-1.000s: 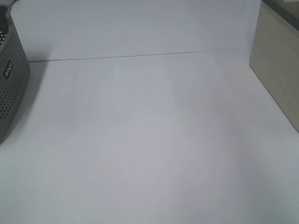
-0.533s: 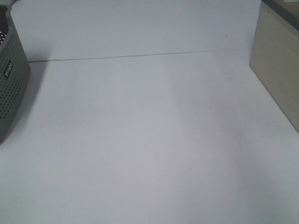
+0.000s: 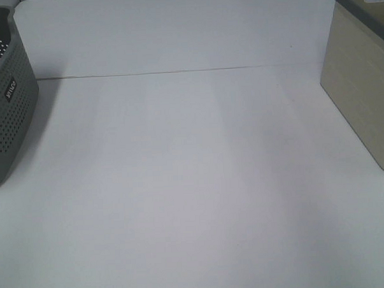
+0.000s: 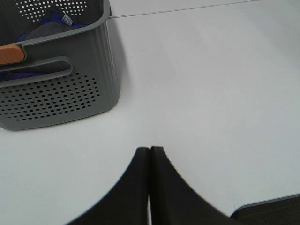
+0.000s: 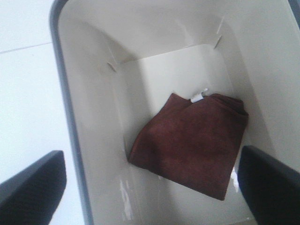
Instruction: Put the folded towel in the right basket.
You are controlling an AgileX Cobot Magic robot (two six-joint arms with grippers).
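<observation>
The folded towel [image 5: 192, 143] is dark red-brown and lies on the floor of the beige right basket [image 5: 65, 93], seen from above in the right wrist view. My right gripper [image 5: 154, 187] hangs above the basket, open and empty, with one finger at each lower corner of that view. The same basket [image 3: 362, 92] stands at the right edge of the exterior high view; the towel is hidden there. My left gripper [image 4: 150, 157] is shut and empty, high over the white table [image 4: 211, 84] beside the grey basket [image 4: 61, 93]. Neither gripper shows in the exterior high view.
The grey perforated basket [image 3: 5, 107] stands at the table's left edge and holds blue and dark cloth [image 4: 51, 26]. A seam line [image 3: 176, 72] runs across the white table [image 3: 193, 182] at the back. A dark edge [image 4: 267, 213] shows near the left gripper.
</observation>
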